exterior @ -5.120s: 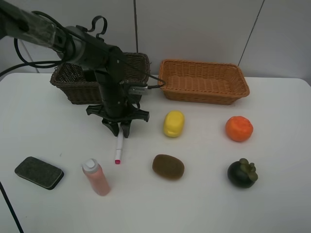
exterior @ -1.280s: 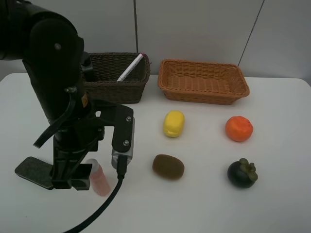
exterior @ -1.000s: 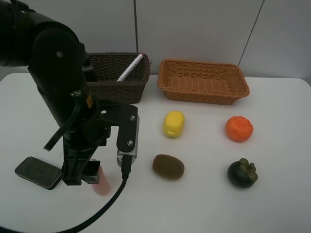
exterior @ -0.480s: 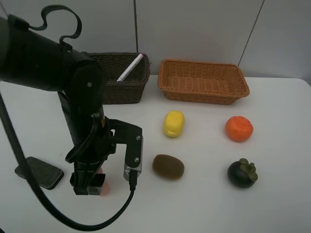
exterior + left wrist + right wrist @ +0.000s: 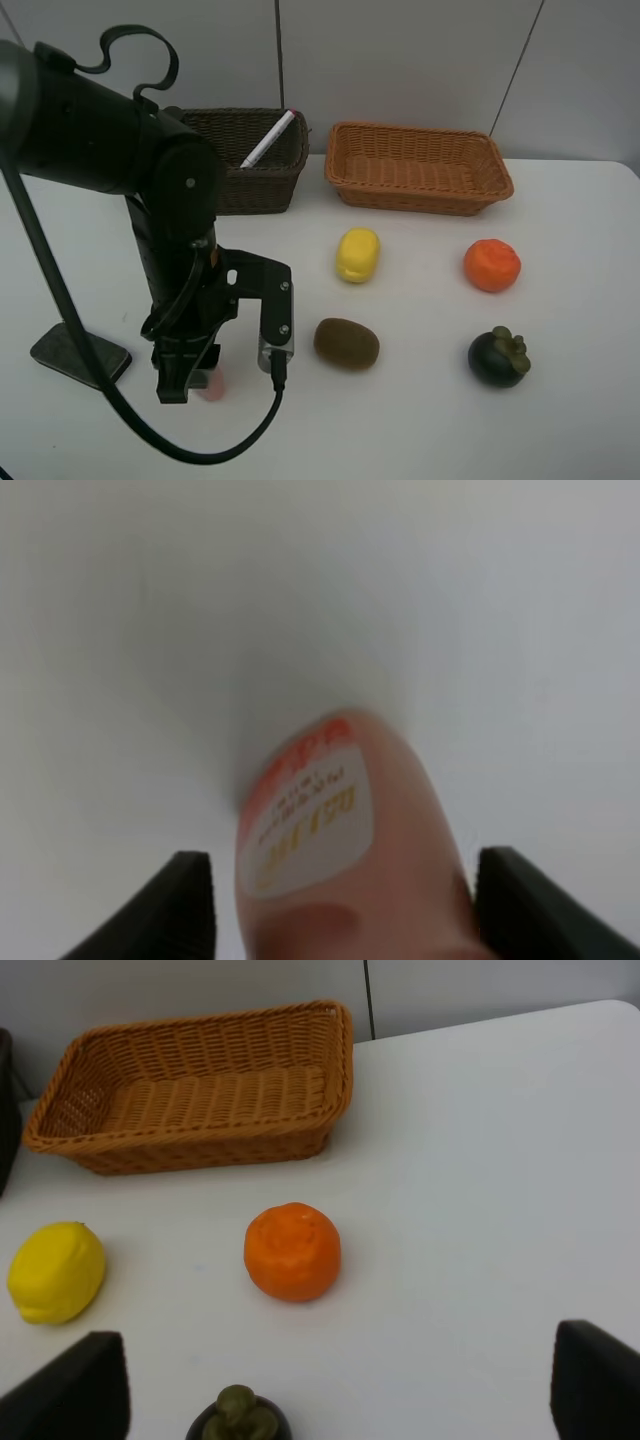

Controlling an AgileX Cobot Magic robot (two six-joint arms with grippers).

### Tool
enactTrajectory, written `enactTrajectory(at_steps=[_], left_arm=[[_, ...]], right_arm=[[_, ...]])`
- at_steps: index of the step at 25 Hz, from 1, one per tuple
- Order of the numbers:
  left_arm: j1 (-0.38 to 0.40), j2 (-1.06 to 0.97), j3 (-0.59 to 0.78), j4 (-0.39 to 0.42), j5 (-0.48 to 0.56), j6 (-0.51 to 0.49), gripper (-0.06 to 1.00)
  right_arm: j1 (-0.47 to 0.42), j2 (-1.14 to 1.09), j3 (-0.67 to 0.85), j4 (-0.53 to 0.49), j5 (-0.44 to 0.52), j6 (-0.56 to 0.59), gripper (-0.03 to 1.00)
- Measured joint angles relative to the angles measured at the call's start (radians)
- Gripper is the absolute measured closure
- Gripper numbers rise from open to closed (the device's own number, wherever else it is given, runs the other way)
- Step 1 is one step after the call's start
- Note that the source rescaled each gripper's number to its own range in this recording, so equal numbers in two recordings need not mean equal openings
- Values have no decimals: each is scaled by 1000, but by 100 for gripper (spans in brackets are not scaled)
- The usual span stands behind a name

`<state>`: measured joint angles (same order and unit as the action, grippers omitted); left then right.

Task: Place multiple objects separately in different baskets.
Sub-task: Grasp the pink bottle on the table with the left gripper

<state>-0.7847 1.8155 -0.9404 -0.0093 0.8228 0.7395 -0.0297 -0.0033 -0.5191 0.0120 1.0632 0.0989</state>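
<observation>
The pink bottle (image 5: 211,387) stands on the table, almost hidden under my left gripper (image 5: 193,385). In the left wrist view the pink bottle (image 5: 330,850) sits between the two fingers of the left gripper (image 5: 345,905), with a sliver of table showing beside one finger. The marker (image 5: 268,138) leans inside the dark basket (image 5: 262,188). The eraser (image 5: 70,355) is partly covered by the arm. Lemon (image 5: 358,254), orange (image 5: 492,265), kiwi (image 5: 346,343) and mangosteen (image 5: 499,358) rest on the table. My right gripper (image 5: 330,1390) is wide open off to the side.
The light basket (image 5: 418,190) stands at the back right with nothing visible in it, and it shows as the light basket (image 5: 190,1145) in the right wrist view, behind the orange (image 5: 292,1251) and lemon (image 5: 55,1271). A cable loops from the left arm onto the table.
The left arm has risen and moved over the pink bottle, and its jaws have widened. The fruits and both baskets have not moved.
</observation>
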Motion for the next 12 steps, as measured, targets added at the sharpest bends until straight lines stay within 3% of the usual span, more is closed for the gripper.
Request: enactTrajectory(at_steps=[3, 12], left_arm=[[0, 0, 0, 47, 1, -6, 65], [0, -3, 0, 65, 1, -28, 65]], right_arm=[[0, 0, 0, 0, 0, 0, -3], [0, 0, 0, 0, 0, 0, -3]])
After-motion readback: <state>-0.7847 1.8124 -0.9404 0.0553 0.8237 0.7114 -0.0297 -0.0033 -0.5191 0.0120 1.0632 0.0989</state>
